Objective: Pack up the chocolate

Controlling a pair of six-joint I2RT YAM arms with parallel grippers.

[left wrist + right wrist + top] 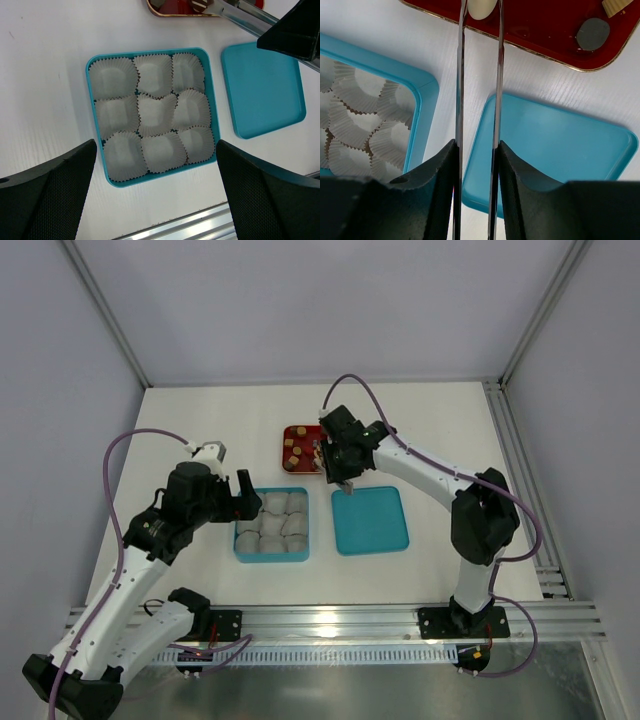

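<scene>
White arms (425, 468), black joints (485, 515), purple cables (350, 377), metal-bladed right tool (480, 7).

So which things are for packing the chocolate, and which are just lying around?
For the job: chocolate, red tray, teal box, paper cups, tongs in the right gripper.
Just lying about for now: teal lid, beside the box.

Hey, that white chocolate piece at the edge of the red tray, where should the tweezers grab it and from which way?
Pinch the white chocolate piece across its rounded sides, one tine of the tweezers on each, coming down from above. It lies just inside the rim of the red tray, so a sideways approach would probably hit that rim.
</scene>
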